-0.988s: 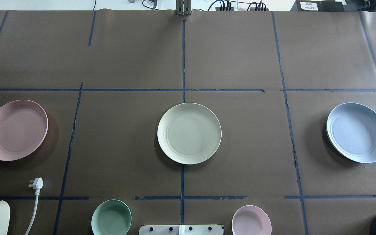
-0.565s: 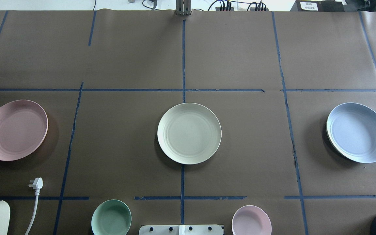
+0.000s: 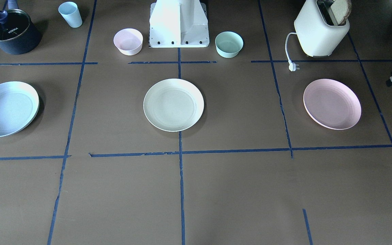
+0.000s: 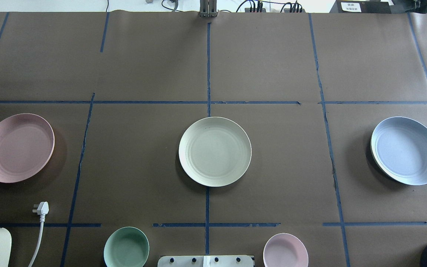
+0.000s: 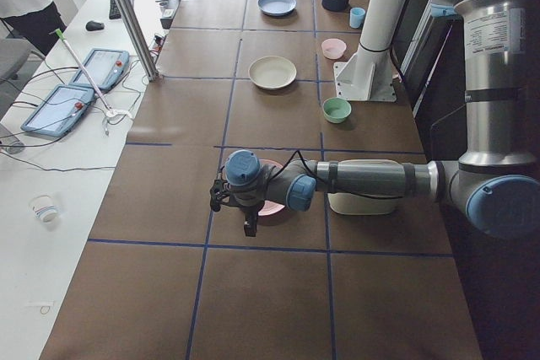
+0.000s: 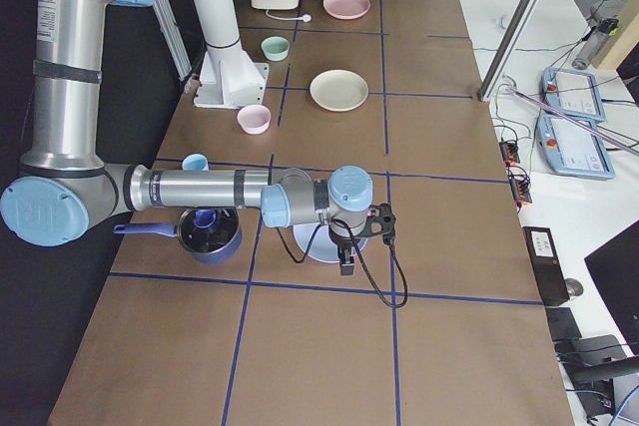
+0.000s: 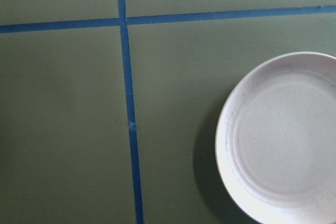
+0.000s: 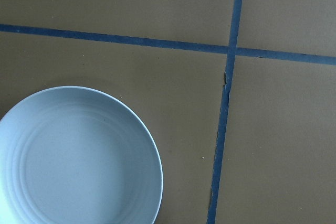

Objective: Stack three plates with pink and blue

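The round matte cream-white plate [image 4: 215,151] lies flat in the middle of the brown paper-covered worktop [image 4: 272,66], on a line of blue tape [image 4: 208,66]. The equal-sized pale pink plate [image 4: 17,147] lies well apart from the cream-white plate on the robot's left. The light blue plate [image 4: 406,150] lies as far from it on the robot's right. All three sit in one row, none stacked. The left hand [image 5: 250,223] hangs over the worktop above the pink plate's rim on the side away from the cream-white plate, not touching it. The right hand [image 6: 345,264] hangs likewise over the blue plate's outer rim. Both hands show only in the side views, their fingers apart. Wide stretches of brown paper crossed by tape lie between the cream-white plate and each of the other two. A deeper stretch runs beyond it to the worktop's far edge. Between the cream-white plate and the robot's white base [image 3: 179,23] stand a small mint-green bowl [image 4: 126,247] and a small pink bowl [image 4: 285,250]. Farther back on the pink plate's side is a cream toaster [image 3: 321,32] with its white plug [image 4: 42,208] lying loose. On the blue plate's side are a dark lidded saucepan [image 3: 10,32] and a light blue cup [image 3: 70,14].
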Robot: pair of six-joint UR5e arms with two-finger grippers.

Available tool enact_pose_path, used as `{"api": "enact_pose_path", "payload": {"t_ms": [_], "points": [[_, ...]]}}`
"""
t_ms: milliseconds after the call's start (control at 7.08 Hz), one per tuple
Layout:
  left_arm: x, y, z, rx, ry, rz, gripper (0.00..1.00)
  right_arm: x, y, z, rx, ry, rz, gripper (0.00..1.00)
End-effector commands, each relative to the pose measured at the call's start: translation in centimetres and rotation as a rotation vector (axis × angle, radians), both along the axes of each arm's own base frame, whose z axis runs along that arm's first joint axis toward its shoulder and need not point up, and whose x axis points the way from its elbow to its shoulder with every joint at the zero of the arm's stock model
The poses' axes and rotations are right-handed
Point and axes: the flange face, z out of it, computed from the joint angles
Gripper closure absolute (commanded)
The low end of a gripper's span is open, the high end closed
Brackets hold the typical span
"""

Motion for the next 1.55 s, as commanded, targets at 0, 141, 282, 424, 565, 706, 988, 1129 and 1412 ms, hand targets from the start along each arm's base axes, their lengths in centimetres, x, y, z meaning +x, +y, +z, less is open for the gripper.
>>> {"api": "enact_pose_path", "payload": {"t_ms": [0,141,282,424,565,706,988,1129,1412], "points": [[6.1,-0.1,2.7,-0.043,0.043,-0.035,0.00,-0.1,0.1,0.0,-0.002,-0.001,-0.002,0.00],[8.1,0.2,3.1,-0.047,0.041,0.007,0.00,-0.1,0.2,0.1,-0.003,-0.001,-0.002,0.00],[9.4,0.6,3.2,-0.049,0.040,0.035,0.02,-0.1,0.1,0.0,0.000,-0.001,-0.004,0.00],[10.0,0.8,3.3,-0.052,0.038,0.049,0.17,-0.1,0.1,0.1,-0.002,-0.001,-0.004,0.00],[10.1,0.8,3.3,-0.053,0.038,0.052,0.44,-0.1,0.2,0.1,-0.003,-0.001,-0.004,0.00],[10.3,0.8,3.4,-0.055,0.037,0.055,0.75,-0.1,0.2,0.1,-0.003,-0.001,-0.004,0.00],[10.7,0.2,2.4,-0.041,0.051,0.058,1.00,-0.1,0.2,0.1,-0.003,-0.001,-0.004,0.00],[11.6,-1.7,-0.1,-0.014,0.077,0.051,1.00,-0.1,0.1,0.1,-0.002,-0.001,-0.004,0.00],[15.4,-6.2,-13.2,-0.021,0.271,0.046,1.00,-0.2,0.1,-0.4,0.005,-0.011,-0.005,0.00]]}}
